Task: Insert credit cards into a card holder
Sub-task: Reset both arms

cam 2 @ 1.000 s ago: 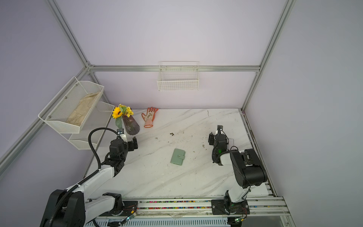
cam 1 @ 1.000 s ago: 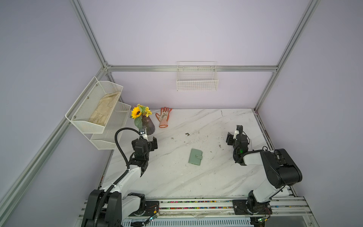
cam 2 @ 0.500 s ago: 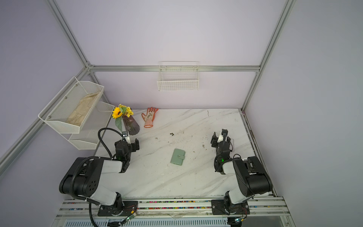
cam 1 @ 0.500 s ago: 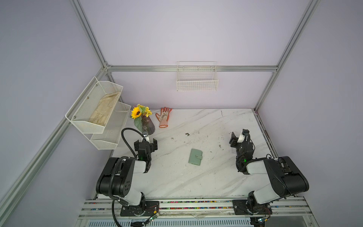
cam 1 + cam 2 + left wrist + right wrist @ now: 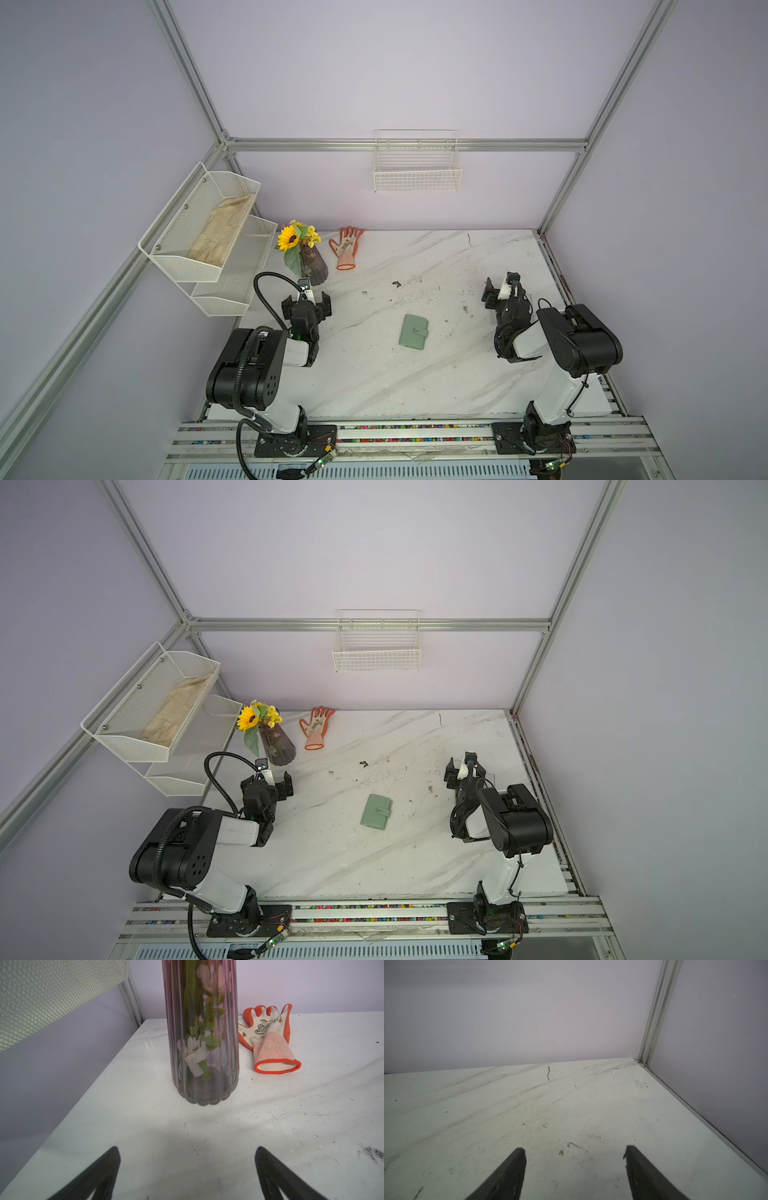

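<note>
The card holder (image 5: 413, 331) (image 5: 376, 811), a sage-green wallet, lies shut with its snap tab fastened on the white marble table (image 5: 374, 374), midway between the arms. The credit cards are out of view. My left gripper (image 5: 306, 300) (image 5: 268, 785) (image 5: 187, 1151) hovers low at the table's left, well left of the card holder. It is open, empty and faces the vase. My right gripper (image 5: 501, 286) (image 5: 461, 766) (image 5: 574, 1150) sits at the table's right, also open and empty. It points to the far right corner, with bare table between its fingers.
A ribbed glass vase (image 5: 312, 268) (image 5: 204, 1043) with a sunflower stands just ahead of the left gripper. An orange and white glove (image 5: 347, 249) (image 5: 270, 1039) lies beside it. Mesh shelves (image 5: 208, 232) hang on the left wall and a wire basket (image 5: 417, 166) on the back wall.
Both arms have folded back, with their elbows raised nearer their bases. The grippers stay nearly in place and open. The card holder has not moved.
</note>
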You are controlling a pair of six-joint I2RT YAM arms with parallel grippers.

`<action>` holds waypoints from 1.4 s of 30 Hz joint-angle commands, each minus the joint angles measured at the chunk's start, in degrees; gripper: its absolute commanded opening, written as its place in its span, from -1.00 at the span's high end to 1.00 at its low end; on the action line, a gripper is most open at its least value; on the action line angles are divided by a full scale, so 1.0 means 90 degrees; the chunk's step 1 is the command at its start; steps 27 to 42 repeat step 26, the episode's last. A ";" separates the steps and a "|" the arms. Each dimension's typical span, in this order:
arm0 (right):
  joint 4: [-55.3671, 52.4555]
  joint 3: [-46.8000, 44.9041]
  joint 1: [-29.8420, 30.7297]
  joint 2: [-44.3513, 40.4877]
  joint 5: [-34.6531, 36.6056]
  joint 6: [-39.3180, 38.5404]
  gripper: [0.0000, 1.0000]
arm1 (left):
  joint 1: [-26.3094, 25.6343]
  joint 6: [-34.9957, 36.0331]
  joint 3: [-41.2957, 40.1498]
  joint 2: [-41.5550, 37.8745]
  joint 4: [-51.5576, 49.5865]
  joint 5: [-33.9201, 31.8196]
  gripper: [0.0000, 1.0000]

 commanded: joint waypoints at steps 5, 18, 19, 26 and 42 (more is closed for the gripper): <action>-0.0198 0.0217 -0.0076 -0.0071 0.0061 0.0031 -0.95 | 0.0046 0.0022 -0.0006 -0.0123 0.0389 0.0003 -0.99; -0.0213 0.0227 -0.0080 -0.0060 0.0047 0.0044 -0.95 | 0.0055 0.0020 -0.0003 -0.0120 0.0392 0.0000 -0.99; -0.0293 0.0265 -0.0110 -0.0055 -0.0006 0.0127 -0.95 | 0.0053 0.0020 -0.0001 -0.0116 0.0391 0.0002 -0.99; -0.0320 0.0264 -0.0175 -0.0094 -0.0072 0.0098 -0.95 | 0.0054 0.0021 -0.0009 -0.0121 0.0404 0.0000 -0.99; -0.0320 0.0264 -0.0175 -0.0094 -0.0072 0.0098 -0.95 | 0.0054 0.0021 -0.0009 -0.0121 0.0404 0.0000 -0.99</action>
